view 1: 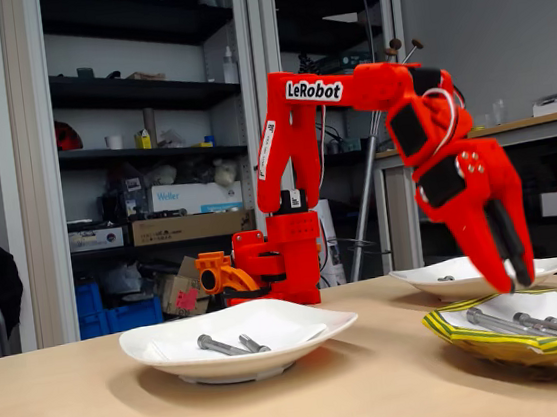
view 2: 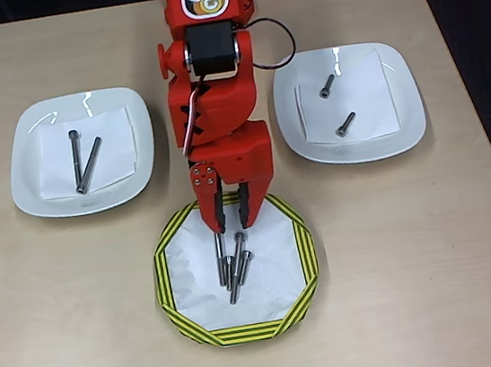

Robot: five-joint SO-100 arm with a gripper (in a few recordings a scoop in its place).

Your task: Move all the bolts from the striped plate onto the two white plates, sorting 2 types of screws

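I hold the tool (view 2: 231, 211), narrowly parted and empty, over the striped plate (view 2: 301, 247) on the desk; next, lower onto one of its clustered long bolts (view 2: 232, 267) for the left plate (view 2: 32, 175).

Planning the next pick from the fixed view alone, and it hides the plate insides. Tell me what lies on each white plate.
Observer: In the overhead view, the left white plate holds two long bolts.
Operator: Now the other plate.
Observer: The right white plate holds two short bolts, lying apart.
Operator: Give me the gripper's place.
Observer: The gripper, fingers open, hangs over the upper ends of the bunched bolts on the striped plate.
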